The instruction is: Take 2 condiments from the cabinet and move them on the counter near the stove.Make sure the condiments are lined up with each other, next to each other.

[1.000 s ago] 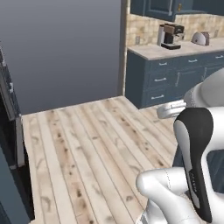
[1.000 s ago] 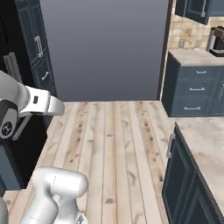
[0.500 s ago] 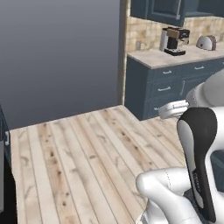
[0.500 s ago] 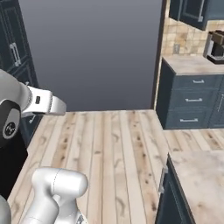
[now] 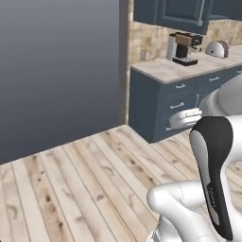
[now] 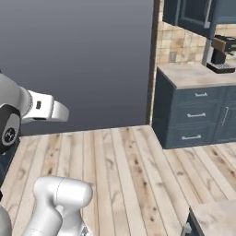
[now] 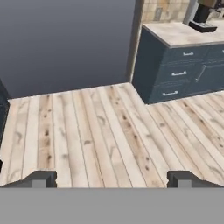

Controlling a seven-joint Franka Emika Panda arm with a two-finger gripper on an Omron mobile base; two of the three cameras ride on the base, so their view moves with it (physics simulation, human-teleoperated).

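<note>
Plank floor [image 7: 100, 131] mid-frame; worktop [image 6: 193, 73] upper right. End effector [image 7: 111, 178] spread wide, empty. Bottles likely light, slick: grip mid-body.

Your left base view looks forward and down from behind the arm across the plank floor [image 5: 85, 184] toward the counter [image 5: 175, 70] at upper right. Your right base view faces the same floor and counter [image 6: 193, 73] from the other side. Both share the grey wall [image 5: 56, 71]. Your hand view looks low along the floor toward that counter's drawers [image 7: 179, 74].
</note>
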